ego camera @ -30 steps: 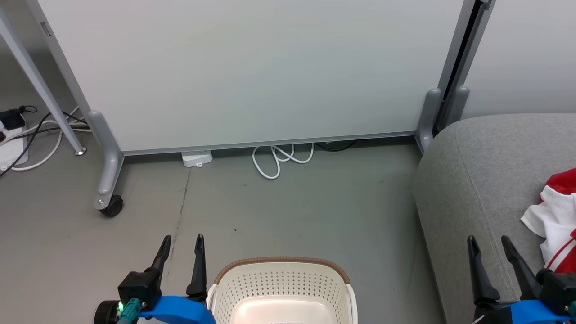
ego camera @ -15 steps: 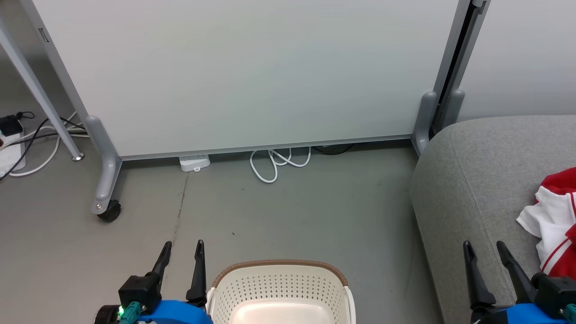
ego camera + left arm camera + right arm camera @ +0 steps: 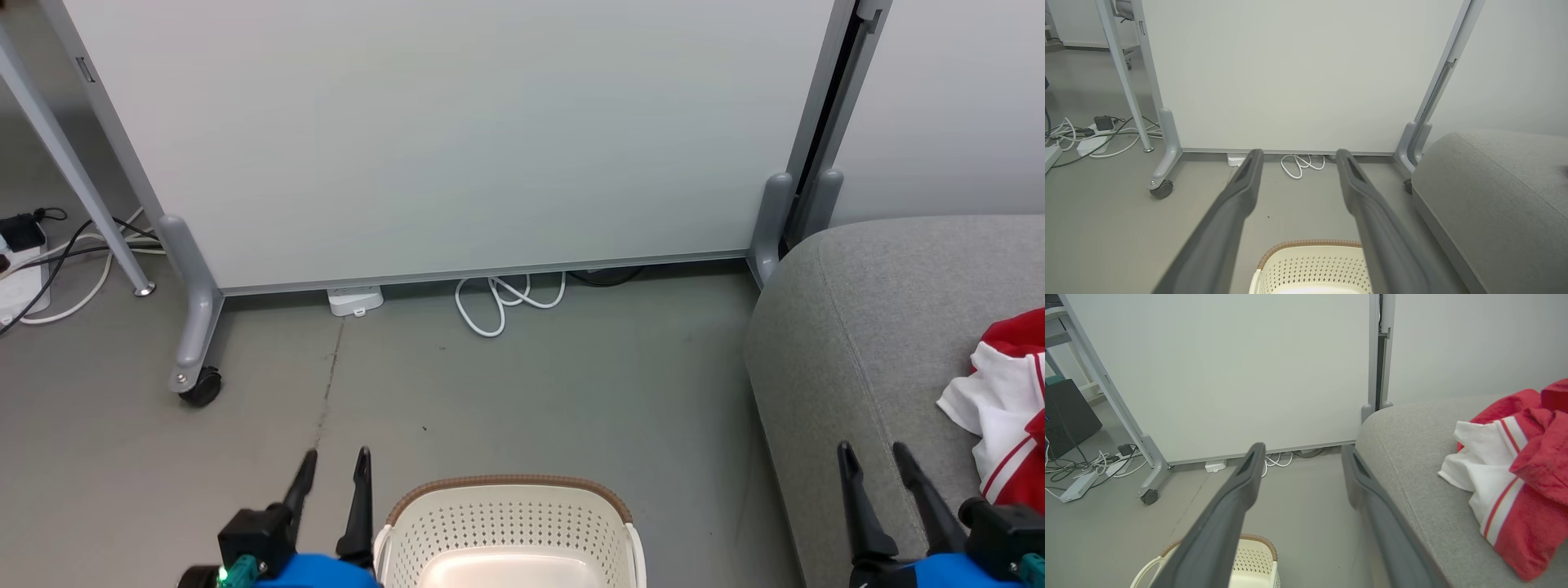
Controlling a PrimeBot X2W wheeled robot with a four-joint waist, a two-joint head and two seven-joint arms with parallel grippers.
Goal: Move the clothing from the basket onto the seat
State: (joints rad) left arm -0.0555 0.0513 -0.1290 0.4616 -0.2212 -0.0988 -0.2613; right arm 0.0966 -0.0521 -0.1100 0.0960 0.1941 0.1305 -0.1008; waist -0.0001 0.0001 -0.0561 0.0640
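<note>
The cream perforated basket (image 3: 510, 531) with its brown rim sits at the bottom centre of the head view; the part of its inside that shows holds no clothing (image 3: 1312, 265) (image 3: 1249, 559). Red and white clothing (image 3: 1008, 408) lies on the grey seat (image 3: 857, 327) at the right, and the right wrist view shows the pile (image 3: 1519, 465) on the cushion (image 3: 1412, 457). My left gripper (image 3: 335, 469) stands open just left of the basket, nothing between its fingers. My right gripper (image 3: 869, 461) stands open over the seat's front part, left of the clothing.
A large white wheeled panel (image 3: 457, 139) stands ahead, with a caster (image 3: 200, 385) at its left foot. White cable loops (image 3: 502, 298) and a power strip (image 3: 355, 299) lie at its base. More cables (image 3: 49, 261) and a slanted leg (image 3: 73, 155) are far left. Bare grey floor (image 3: 531, 392) lies between.
The head camera has shifted slightly, so the scene sits a little lower. Both grippers sit lower in the view, still open and holding nothing. The clothing on the seat has not moved.
</note>
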